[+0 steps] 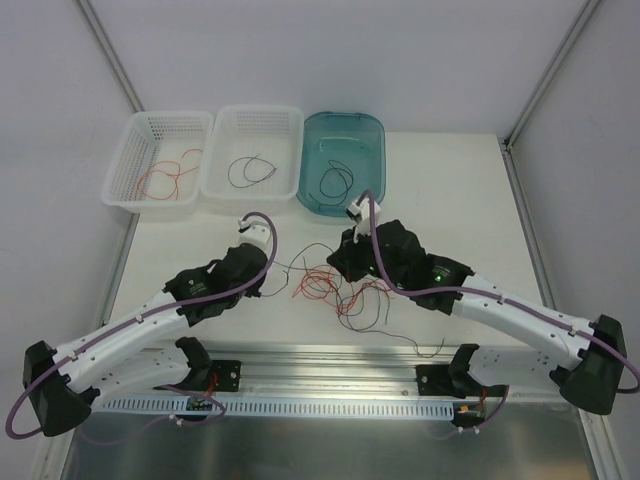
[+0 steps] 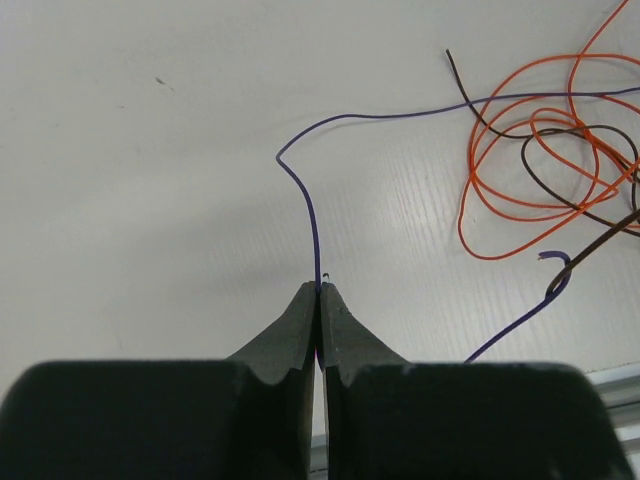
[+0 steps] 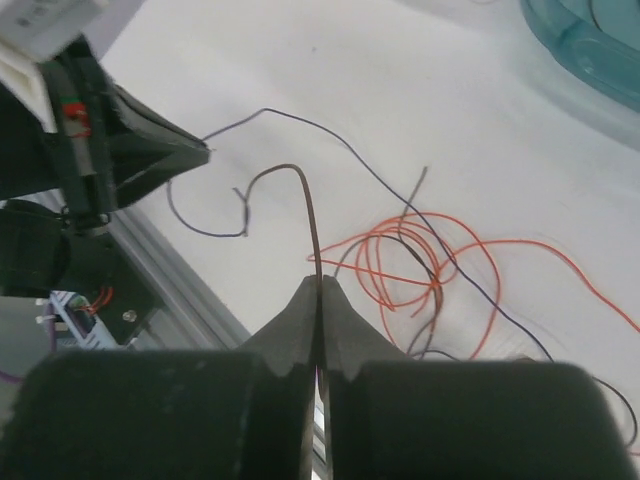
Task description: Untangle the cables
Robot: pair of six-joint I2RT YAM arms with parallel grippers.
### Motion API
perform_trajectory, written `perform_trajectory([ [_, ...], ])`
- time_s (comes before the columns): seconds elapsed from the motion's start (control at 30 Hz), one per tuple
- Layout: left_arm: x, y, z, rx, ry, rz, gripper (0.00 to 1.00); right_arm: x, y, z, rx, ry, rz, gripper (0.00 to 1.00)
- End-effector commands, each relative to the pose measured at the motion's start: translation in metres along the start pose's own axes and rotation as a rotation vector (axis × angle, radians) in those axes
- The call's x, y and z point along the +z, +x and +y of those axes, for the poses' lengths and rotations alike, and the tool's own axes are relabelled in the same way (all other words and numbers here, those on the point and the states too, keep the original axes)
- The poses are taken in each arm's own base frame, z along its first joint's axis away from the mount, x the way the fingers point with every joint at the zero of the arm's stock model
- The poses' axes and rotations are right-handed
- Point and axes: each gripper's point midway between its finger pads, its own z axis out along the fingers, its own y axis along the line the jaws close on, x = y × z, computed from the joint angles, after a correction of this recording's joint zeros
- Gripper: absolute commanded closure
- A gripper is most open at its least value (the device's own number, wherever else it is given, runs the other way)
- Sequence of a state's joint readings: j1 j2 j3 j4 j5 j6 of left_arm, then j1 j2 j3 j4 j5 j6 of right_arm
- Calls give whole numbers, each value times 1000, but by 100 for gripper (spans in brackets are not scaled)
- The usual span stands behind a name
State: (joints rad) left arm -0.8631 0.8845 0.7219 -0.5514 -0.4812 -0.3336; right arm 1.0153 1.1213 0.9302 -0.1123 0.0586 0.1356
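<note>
Cables (image 1: 318,285) are heaped in a loose tangle on the table (image 1: 450,200), right between the two arms near the front edge, and a few singles can be seen lying in the white baskets (image 1: 262,108) and the teal bin (image 1: 312,160) at the back. Left gripper (image 2: 318,288) is pressed together on a thin purple wire (image 2: 311,225), which runs up from the tips, kinks, and heads off toward the orange loops (image 2: 468,165). Right gripper (image 3: 318,282) is clamped shut too, on a brown wire (image 3: 312,225) that arches up and curls over just above the tips. Risk-wise: both strands look to be threaded through the same heap, so if they're yanked apart too fast the loops could get cinched into a knot. The whole pile could also be dragged along instead of one wire being freed. Each wire is only held at the very fingertips, so something this thin could easily be pulled out under tension. A snag where the purple one is crossed by dark strands near the orange coils wouldn't be a shock either.
</note>
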Motion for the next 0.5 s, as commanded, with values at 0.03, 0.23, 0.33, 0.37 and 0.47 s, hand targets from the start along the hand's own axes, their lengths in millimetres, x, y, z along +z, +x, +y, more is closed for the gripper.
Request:
perform_trajectory([
  [0.03, -9, -6, -4, -53, 39, -22, 100, 2, 31, -38, -43, 142, 91, 99],
  [0.23, -38, -34, -30, -68, 236, -80, 100, 23, 80, -43, 24, 131, 221, 99],
  [0.33, -58, -52, -28, -90, 278, -161, 100, 32, 95, -58, 55, 192, 259, 99],
  [0.37, -64, -56, -25, -98, 278, -185, 100, 31, 99, -65, 64, 216, 272, 99],
  [0.47, -93, -74, -11, -148, 300, -300, 100, 27, 116, -95, 137, 309, 326, 99],
])
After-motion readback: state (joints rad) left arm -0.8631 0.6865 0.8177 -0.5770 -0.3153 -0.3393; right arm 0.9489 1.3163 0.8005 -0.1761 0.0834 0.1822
